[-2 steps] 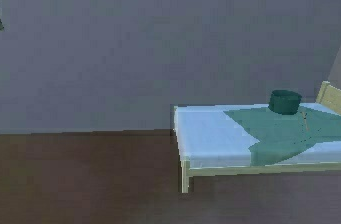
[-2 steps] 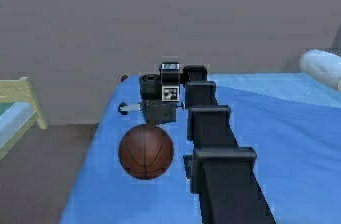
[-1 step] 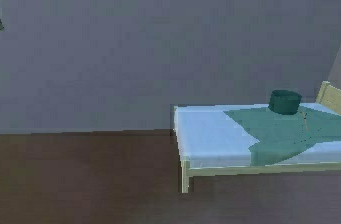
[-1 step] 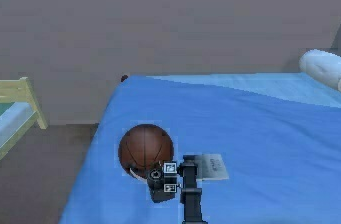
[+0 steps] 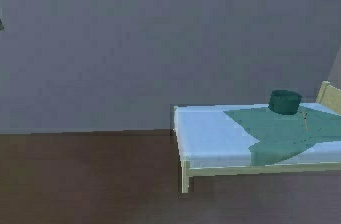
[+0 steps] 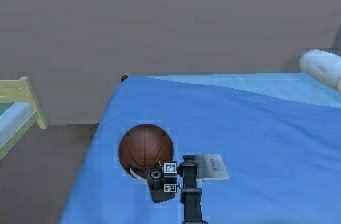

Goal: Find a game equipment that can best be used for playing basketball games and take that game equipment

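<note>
one basketball (image 6: 143, 148), orange-brown with dark seams, lies on the blue bed (image 6: 258, 120) in the arm side view, toward the end away from the pillow (image 6: 330, 68). the soft cover likely keeps it from rolling. gripper (image 6: 159, 186) sits at the ball's lower edge, at the far end of the arm (image 6: 192, 205); touching or only beside, cannot tell. ball rests on the bed, so i cannot tell whether the gripper holds anything. flat pale sheet (image 6: 214, 167) lies just beside the arm. judgement: search done, taking step in hand. forward view: wooden-framed bed (image 5: 203, 135) with teal blanket (image 5: 293, 135), dark green pot (image 5: 284, 100) on it.
</note>
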